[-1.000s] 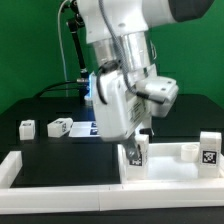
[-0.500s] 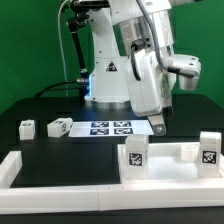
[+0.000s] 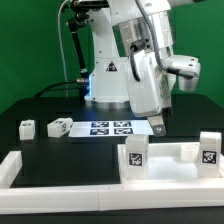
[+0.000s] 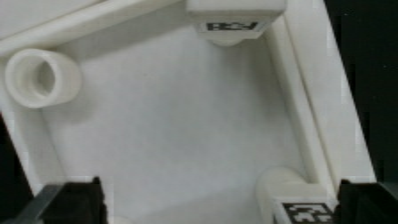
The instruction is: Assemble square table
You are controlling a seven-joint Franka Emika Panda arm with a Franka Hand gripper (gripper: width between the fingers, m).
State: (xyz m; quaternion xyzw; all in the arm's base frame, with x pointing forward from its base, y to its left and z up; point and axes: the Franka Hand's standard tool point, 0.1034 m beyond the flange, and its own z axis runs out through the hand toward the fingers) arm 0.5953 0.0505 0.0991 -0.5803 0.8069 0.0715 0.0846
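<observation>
The tool (image 3: 158,124) is seen released, empty, over the square table (image 3: 170,172) at lower right. A leg block (image 3: 27,127) is seen on the desk (image 3: 70,150) at left.

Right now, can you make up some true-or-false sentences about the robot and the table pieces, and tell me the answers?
1. The gripper is open and holds nothing. True.
2. The square panel hangs from the gripper. False: it rests on the tabletop, below the gripper.
3. Two loose leg blocks sit on the exterior view's left. True.
4. The marker board stands upright. False: it lies flat.
</observation>
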